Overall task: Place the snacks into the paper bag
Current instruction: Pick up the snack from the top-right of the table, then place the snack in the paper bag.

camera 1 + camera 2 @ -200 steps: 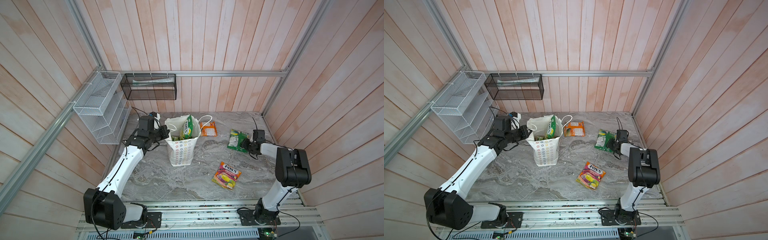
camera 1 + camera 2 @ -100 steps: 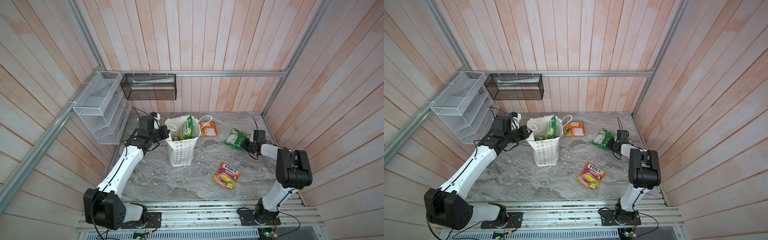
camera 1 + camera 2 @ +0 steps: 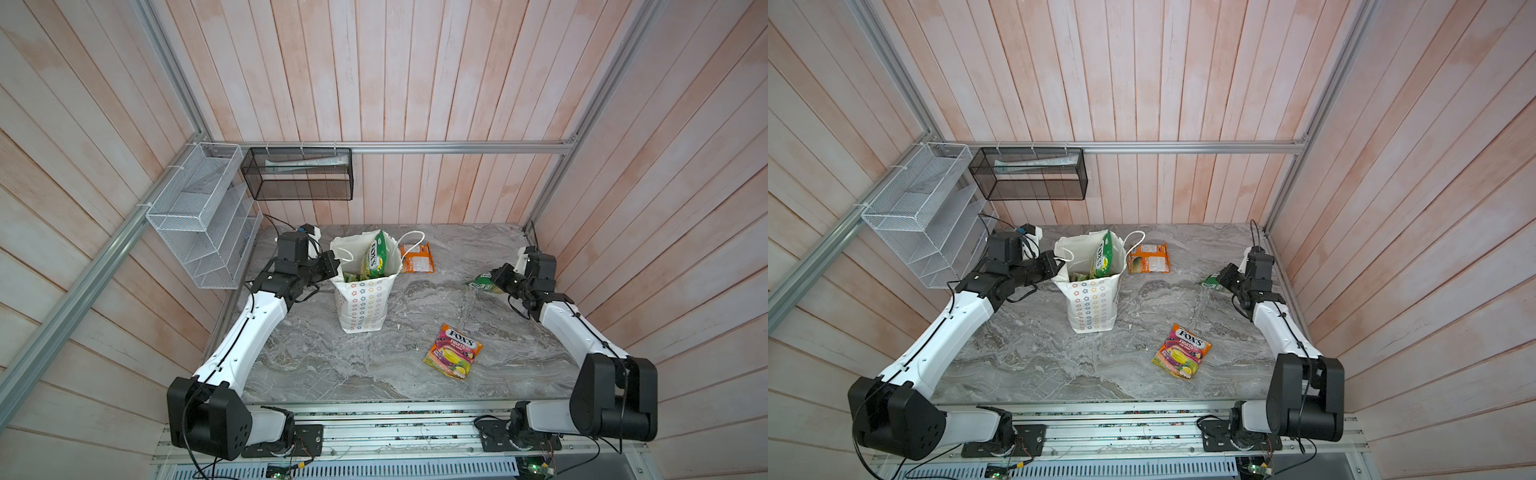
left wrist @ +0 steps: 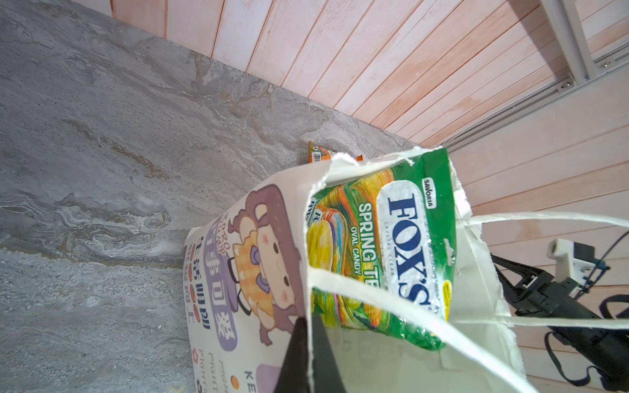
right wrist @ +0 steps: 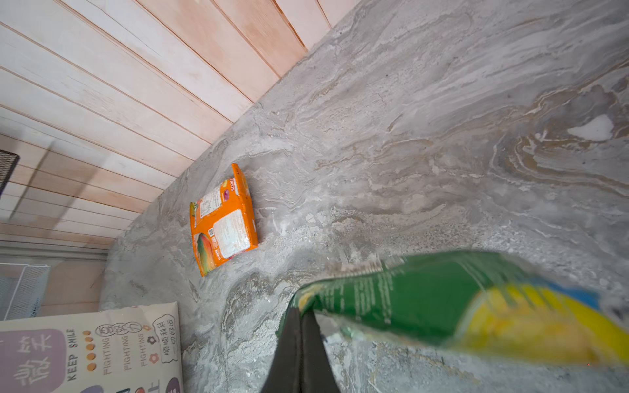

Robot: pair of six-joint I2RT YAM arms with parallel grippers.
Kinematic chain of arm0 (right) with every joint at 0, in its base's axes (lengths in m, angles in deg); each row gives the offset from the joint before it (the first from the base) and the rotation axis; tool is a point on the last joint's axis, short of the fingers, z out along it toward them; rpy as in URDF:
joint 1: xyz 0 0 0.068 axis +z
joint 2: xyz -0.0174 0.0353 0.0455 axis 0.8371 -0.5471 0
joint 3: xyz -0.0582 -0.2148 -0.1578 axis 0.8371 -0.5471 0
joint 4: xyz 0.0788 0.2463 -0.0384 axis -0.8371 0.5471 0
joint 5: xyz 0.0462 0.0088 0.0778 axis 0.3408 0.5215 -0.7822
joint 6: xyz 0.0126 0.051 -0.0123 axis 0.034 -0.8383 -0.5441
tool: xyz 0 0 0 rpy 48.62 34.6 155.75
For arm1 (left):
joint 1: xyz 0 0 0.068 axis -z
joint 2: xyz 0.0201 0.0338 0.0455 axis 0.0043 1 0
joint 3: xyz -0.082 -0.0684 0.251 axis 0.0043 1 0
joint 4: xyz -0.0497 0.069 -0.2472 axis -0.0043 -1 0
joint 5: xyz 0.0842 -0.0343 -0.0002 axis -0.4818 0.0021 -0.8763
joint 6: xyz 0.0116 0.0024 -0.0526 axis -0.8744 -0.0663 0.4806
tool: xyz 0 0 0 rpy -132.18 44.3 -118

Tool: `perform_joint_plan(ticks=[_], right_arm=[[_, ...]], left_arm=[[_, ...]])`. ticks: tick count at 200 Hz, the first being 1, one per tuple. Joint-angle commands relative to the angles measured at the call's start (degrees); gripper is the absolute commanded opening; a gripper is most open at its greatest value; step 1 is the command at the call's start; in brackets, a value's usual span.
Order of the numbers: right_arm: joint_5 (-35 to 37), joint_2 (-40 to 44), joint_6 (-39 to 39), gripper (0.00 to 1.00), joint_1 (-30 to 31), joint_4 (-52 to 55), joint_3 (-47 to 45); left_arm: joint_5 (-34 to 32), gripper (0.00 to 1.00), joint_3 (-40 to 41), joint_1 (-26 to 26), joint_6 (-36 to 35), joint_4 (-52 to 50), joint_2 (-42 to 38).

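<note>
The white paper bag (image 3: 365,303) (image 3: 1092,305) (image 4: 238,306) stands upright at the table's back left, and a green FOX'S pouch (image 3: 376,253) (image 3: 1102,255) (image 4: 391,251) sticks out of its mouth. My left gripper (image 3: 332,266) (image 4: 308,326) is shut on the bag's rim. At the right, my right gripper (image 3: 494,277) (image 3: 1223,278) (image 5: 299,316) is shut on a corner of a green pouch (image 3: 480,282) (image 3: 1210,282) (image 5: 459,299), lifted off the table. An orange pouch (image 3: 417,258) (image 3: 1148,258) (image 5: 221,221) lies behind the bag. An orange-pink FOX'S pouch (image 3: 453,351) (image 3: 1181,351) lies front centre.
A white wire rack (image 3: 203,216) and a black mesh basket (image 3: 297,174) hang on the walls at the back left. The grey marble table (image 3: 332,365) is enclosed by wooden walls on three sides.
My right gripper closed on the green pouch and raised it off the table, almost straight up. The left arm and the bag have not moved.
</note>
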Motion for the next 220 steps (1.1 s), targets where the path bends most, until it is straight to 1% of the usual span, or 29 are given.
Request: perform_joint_plan(ticks=[1, 18, 37, 55, 75, 120, 146, 163, 197, 220], right_arm=[[-2.0, 3.2, -1.3, 0.00, 0.9, 0.8, -0.3], [-1.4, 4.9, -1.8, 0.00, 2.1, 1.3, 0.1], [-2.4, 6.2, -2.4, 0.00, 2.9, 1.9, 1.0], [-1.3, 8.0, -2.9, 0.00, 4.8, 2.7, 2.7], [0.9, 9.8, -2.6, 0.00, 8.2, 4.5, 6.5], [7.2, 11.9, -0.8, 0.00, 19.0, 7.3, 18.8], [11.1, 10.9, 1.8, 0.00, 26.0, 7.9, 26.6], [12.4, 9.5, 3.3, 0.00, 30.0, 6.8, 31.1], [14.2, 3.2, 7.6, 0.00, 37.7, 8.5, 42.7], [15.7, -0.3, 10.4, 0.00, 42.3, 8.7, 47.9]], left_arm=[[0.8, 0.00, 0.3, -0.4, -0.1, 4.2, -1.4], [0.8, 0.00, 0.3, -0.3, 0.0, 4.2, -1.2], [1.2, 0.00, 0.3, -0.4, 0.0, 4.2, -1.3], [0.9, 0.00, 0.3, -0.4, -0.1, 4.2, -1.4], [1.1, 0.00, 0.3, -0.3, 0.0, 4.3, -1.2], [1.3, 0.00, 0.3, -0.3, 0.0, 4.3, -1.3], [1.8, 0.00, 0.3, -0.4, 0.1, 4.3, -1.2], [1.5, 0.00, 0.3, -0.4, 0.1, 4.4, -1.3], [2.1, 0.00, 0.3, -0.4, 0.3, 4.4, -1.2], [1.6, 0.00, 0.4, -0.4, 0.1, 4.5, -1.5]])
